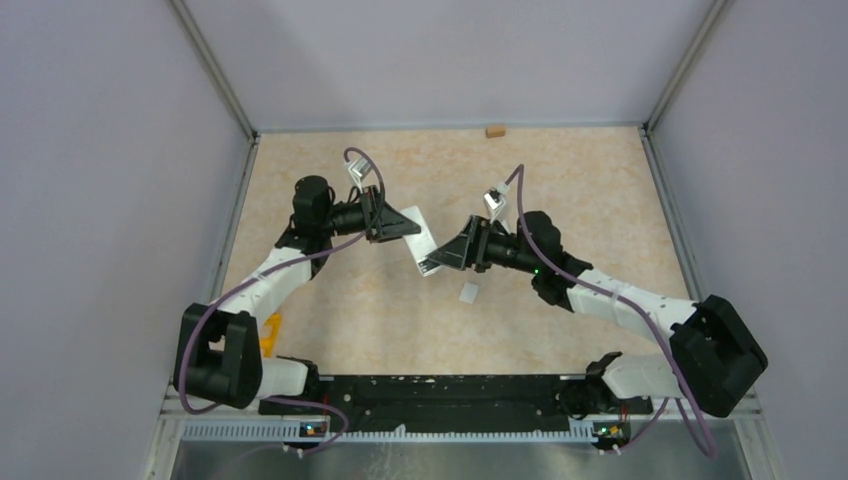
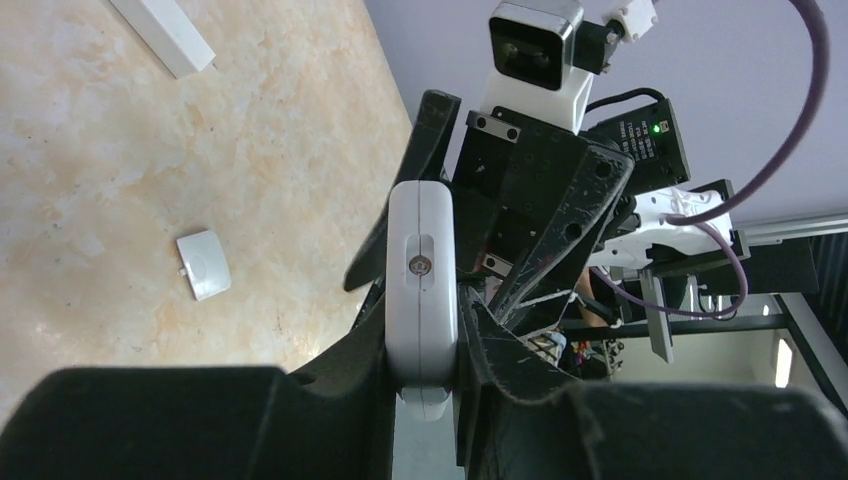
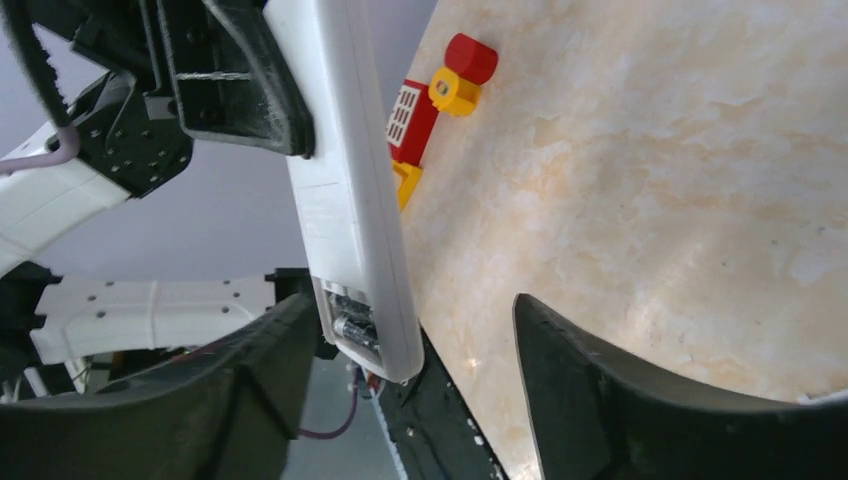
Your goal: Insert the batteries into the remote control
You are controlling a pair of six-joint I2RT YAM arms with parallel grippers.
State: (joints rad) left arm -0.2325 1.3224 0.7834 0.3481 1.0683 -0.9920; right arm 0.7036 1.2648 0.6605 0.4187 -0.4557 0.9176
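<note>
My left gripper is shut on a white remote control and holds it off the table. In the left wrist view the remote stands edge-on, pinched between the jaws of that gripper. My right gripper is open at the remote's lower end. In the right wrist view the remote lies close to the left finger, apart from the right finger. Its open compartment shows dark batteries inside. The white battery cover lies on the table, also in the left wrist view.
A second white bar-shaped piece lies on the table in the left wrist view. A red and yellow toy sits by the left wall, its yellow part in the top view. A small brown block lies at the back wall.
</note>
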